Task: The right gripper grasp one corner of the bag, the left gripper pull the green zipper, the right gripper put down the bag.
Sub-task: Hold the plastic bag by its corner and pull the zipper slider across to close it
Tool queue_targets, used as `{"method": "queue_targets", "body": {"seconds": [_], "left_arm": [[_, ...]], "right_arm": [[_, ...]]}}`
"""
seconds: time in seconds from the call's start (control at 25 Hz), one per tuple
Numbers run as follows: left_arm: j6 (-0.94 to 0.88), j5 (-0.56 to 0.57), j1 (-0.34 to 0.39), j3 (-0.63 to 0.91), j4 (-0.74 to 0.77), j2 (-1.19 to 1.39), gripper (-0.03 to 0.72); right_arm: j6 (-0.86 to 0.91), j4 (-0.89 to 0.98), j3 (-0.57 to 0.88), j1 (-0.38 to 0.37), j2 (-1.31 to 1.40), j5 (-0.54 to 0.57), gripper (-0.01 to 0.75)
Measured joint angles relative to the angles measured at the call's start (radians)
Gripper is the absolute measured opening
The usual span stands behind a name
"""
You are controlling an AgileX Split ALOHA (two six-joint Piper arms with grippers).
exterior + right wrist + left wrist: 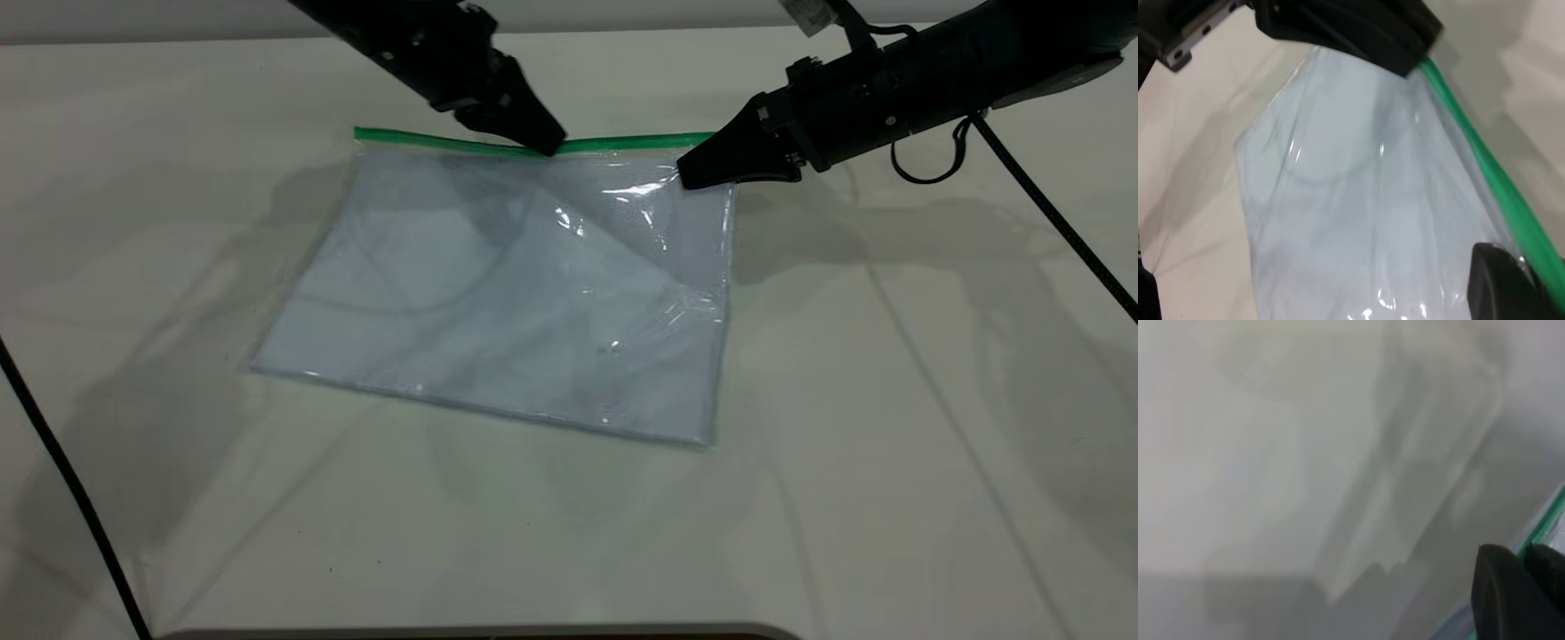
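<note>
The bag [498, 302] lies on the white table, a clear pouch over pale bluish sheets. The green zipper [418, 139] runs along its far edge. My right gripper [692, 173] is shut on the bag's far right corner and holds it slightly raised, so the plastic creases there. My left gripper [549, 142] is shut on the green zipper about midway along it. In the left wrist view its jaws [1523, 555] pinch the green strip [1546, 523]. The right wrist view shows the bag [1358, 200], the zipper [1491, 173], the left gripper [1405, 60] and one of my own fingertips [1501, 280].
A black cable [71, 480] crosses the table's near left corner. Another cable [1058, 213] trails from the right arm across the far right. The white tablecloth [889, 444] surrounds the bag, and the table's front edge [462, 631] is near.
</note>
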Motion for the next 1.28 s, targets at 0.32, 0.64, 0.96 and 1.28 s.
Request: {"method": "queue_targets", "body": {"seconds": [0.32,0.64,0.96,1.28], "left_arm": [[0.0,0.009,0.092,0.0,0.053,0.0,0.063],[-0.001,0.073,0.175,0.0,0.065,0.0,0.066],[-0.004,0.071,0.23,0.0,0.076,0.0,0.068],[-0.004,0.058,0.226,0.0,0.074,0.0,0.097]], "right_arm": [[-0.002,-0.004,0.0,-0.032,0.0,0.006,0.036],[-0.002,-0.018,0.0,-0.045,0.0,-0.002,0.036],[-0.002,-0.029,0.0,-0.057,0.0,-0.009,0.036],[-0.002,-0.026,0.0,-0.06,0.0,-0.011,0.036]]}}
